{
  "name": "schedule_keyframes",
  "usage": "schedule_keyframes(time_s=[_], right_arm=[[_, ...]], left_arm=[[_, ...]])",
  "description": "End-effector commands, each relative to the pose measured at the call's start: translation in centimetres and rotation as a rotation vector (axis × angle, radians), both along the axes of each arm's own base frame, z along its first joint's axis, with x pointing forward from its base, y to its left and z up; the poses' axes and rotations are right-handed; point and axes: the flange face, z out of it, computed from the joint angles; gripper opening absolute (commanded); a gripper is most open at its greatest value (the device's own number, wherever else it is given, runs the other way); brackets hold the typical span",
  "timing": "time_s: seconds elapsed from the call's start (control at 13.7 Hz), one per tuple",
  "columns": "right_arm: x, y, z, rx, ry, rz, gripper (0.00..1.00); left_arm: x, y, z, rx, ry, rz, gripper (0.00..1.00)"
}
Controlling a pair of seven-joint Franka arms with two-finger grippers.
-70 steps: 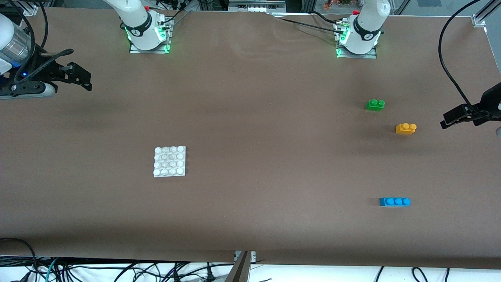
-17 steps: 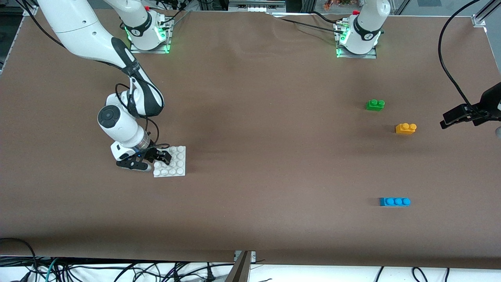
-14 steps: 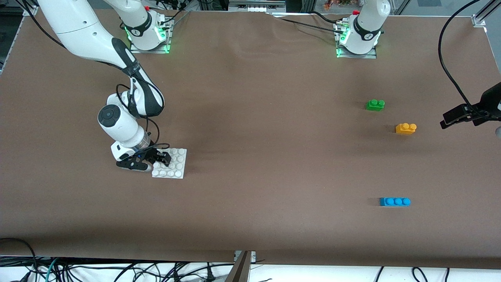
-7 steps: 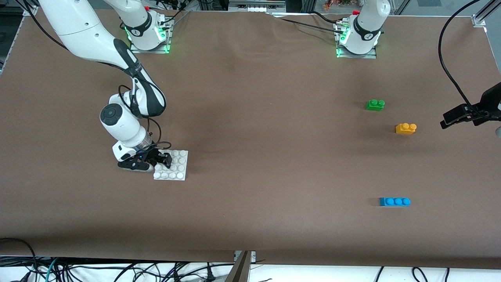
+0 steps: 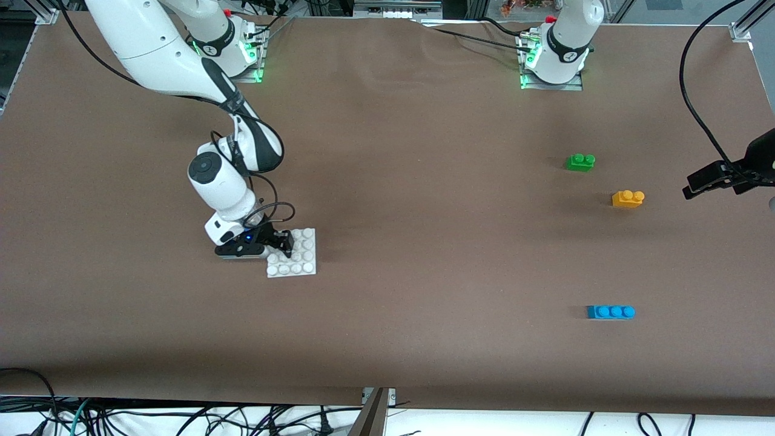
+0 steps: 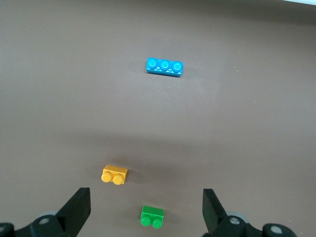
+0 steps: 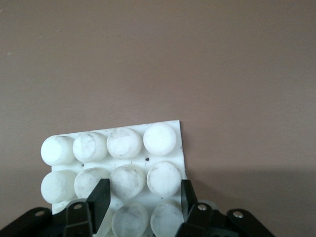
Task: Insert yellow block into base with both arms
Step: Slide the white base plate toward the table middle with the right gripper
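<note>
A brown, matte bench (image 5: pixel 424 254) spreads wide and mostly bare. The yellow block (image 5: pixel 628 198) — a small two-stud brick — sits toward the left arm's end, apart from the green brick (image 5: pixel 580 161) farther from the camera and well apart from the blue three-stud brick (image 5: pixel 610 312) nearer it, with open surface all round. The left pincer (image 6: pixel 145 210) hangs spread wide in the air, gripping nothing, by the bench's end edge just beside the yellow block. Well apart, toward the right arm's end, lies the base (image 5: pixel 299 260) — a flat white square of rounded, scuffed studs. The right pincer (image 7: pixel 143 200) is closed on the base at its edge, fingers (image 7: pixel 101 197) straddling two studs.
</note>
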Motion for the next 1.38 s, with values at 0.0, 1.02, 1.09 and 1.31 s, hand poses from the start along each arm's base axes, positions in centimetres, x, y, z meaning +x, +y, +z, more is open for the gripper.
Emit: schedule_keyframes(time_s=[0.0, 1.02, 1.09, 1.31], right_arm=[[0.0, 3.2, -0.4, 0.028, -0.012, 0.000, 0.64], [-3.1, 20.2, -3.8, 0.154, 0.011, -0.030, 0.64], [-3.3, 21.4, -3.9, 0.165, 0.008, -0.029, 0.64], [-4.6, 24.8, -4.3, 0.191, 0.010, -0.023, 0.64]], left_arm=[[-0.1, 0.1, 0.5, 0.019, 0.002, 0.001, 1.00], [-0.2, 0.0, 0.3, 0.017, 0.016, -0.002, 1.00], [-0.2, 0.0, 0.3, 0.019, 0.016, -0.002, 1.00], [-0.2, 0.0, 0.4, 0.018, 0.014, 0.000, 1.00]])
